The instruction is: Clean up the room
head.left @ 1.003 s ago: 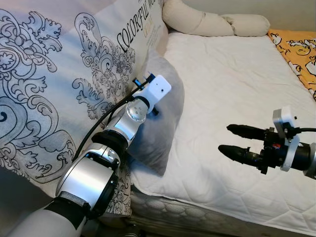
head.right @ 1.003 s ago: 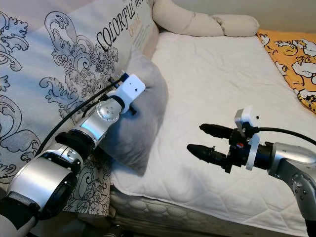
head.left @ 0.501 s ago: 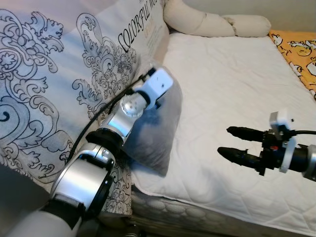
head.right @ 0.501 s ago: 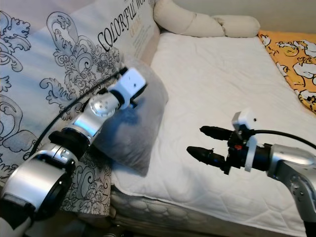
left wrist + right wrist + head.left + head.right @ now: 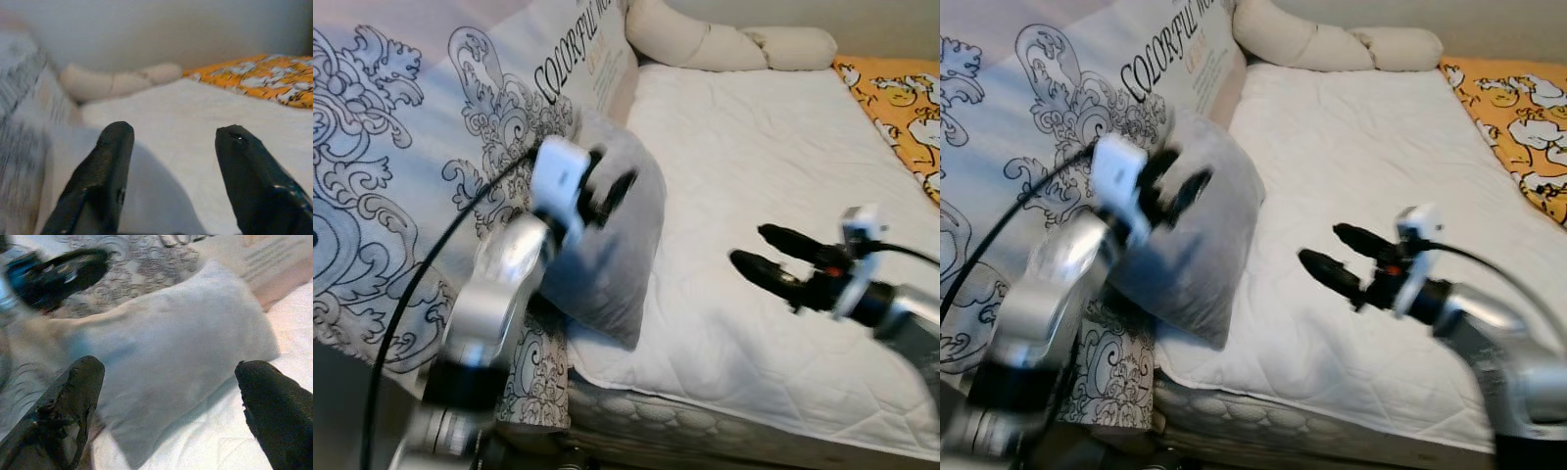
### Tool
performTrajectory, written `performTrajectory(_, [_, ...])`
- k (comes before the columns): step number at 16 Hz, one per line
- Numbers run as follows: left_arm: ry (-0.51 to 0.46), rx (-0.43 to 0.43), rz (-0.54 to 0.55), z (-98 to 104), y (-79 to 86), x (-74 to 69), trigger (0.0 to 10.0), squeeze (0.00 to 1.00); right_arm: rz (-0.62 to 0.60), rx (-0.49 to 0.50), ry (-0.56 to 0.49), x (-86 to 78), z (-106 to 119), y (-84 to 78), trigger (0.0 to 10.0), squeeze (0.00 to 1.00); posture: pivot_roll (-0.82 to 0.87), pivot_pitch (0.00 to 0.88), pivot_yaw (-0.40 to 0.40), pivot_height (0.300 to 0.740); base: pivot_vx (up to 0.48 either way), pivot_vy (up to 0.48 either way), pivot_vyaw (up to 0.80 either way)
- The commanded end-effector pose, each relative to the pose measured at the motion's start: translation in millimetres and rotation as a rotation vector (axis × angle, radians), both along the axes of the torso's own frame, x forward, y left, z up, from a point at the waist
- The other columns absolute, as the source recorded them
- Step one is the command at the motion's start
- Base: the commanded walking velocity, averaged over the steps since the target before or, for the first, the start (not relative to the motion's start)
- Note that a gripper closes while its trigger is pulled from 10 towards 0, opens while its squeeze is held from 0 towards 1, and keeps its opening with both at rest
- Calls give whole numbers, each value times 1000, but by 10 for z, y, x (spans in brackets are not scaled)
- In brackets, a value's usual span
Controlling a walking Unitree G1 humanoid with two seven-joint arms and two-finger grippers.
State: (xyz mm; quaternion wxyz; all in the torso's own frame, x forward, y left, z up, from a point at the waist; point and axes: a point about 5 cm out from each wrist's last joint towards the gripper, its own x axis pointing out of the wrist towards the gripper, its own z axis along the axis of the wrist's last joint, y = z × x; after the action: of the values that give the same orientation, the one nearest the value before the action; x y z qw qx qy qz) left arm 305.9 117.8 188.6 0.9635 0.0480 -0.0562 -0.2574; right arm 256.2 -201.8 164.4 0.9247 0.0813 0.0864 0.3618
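A grey pillow [image 5: 625, 257] lies at the left edge of the white mattress [image 5: 754, 137], leaning against a big patterned cushion [image 5: 401, 186]. My left gripper [image 5: 607, 188] is blurred and hovers just above the pillow's upper part. In the left wrist view its fingers [image 5: 105, 171] stand apart with nothing between them. My right gripper [image 5: 750, 247] is open over the mattress, a short way right of the pillow and pointing at it. Through the right wrist view the pillow [image 5: 171, 357] fills the space between that gripper's spread fingers [image 5: 73, 391].
A cream bolster [image 5: 705, 44] lies along the head of the bed. An orange printed blanket [image 5: 901, 98] covers the far right corner. The patterned cushion bears the word "COLORFUL". The mattress's front edge [image 5: 705, 416] runs below my arms.
My left arm has swung up and back, so its gripper has come off the grey pillow's side. The right gripper has shifted a little left toward the pillow.
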Motion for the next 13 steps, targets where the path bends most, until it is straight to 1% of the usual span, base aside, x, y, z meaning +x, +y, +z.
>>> performTrajectory(1, [-4,-12,47,61,65,-24,10000,1000,-43,-43,-5,28,-17,24,10000,1000,-63,0,18,740,0,0,0])
performTrajectory(2, [7,-8,78,29,105,-52,10000,1000,-84,-61,-16,56,-52,44,10000,1000,-63,0,14,740,0,0,0])
performTrajectory(3, [29,19,133,-41,186,-152,10000,1000,-179,-32,5,97,-164,118,10000,0,-53,0,-5,740,0,0,0])
performTrajectory(4, [50,46,163,-86,229,-237,10000,1000,-282,0,25,124,-238,170,10000,0,-52,0,-15,740,0,-262,0])
performTrajectory(5, [68,54,180,-105,247,-291,10000,1000,-356,29,44,139,-272,193,10000,0,-51,0,-18,740,0,-270,0])
performTrajectory(6, [84,79,199,-143,271,-343,10000,1000,-401,56,50,131,-293,262,10000,0,-49,0,-22,740,0,-371,0])
performTrajectory(8, [125,116,236,-228,321,-415,10000,1000,-428,42,46,95,-323,402,10000,0,-49,0,-28,740,0,-373,0])
performTrajectory(9, [134,125,243,-250,336,-430,10000,1000,-438,36,42,91,-324,425,10000,0,-50,0,-28,740,0,-368,0])
performTrajectory(10, [159,136,271,-300,388,-475,10000,1000,-481,31,46,101,-327,462,10000,0,-54,0,-30,740,0,-371,0])
performTrajectory(12, [170,146,306,-320,448,-507,10000,1000,-481,19,42,101,-313,512,10000,0,-57,0,-26,740,0,-371,0])
performTrajectory(13, [181,147,341,-335,503,-513,10000,1000,-468,-12,26,104,-290,547,10000,0,-60,0,-24,740,0,-368,0])
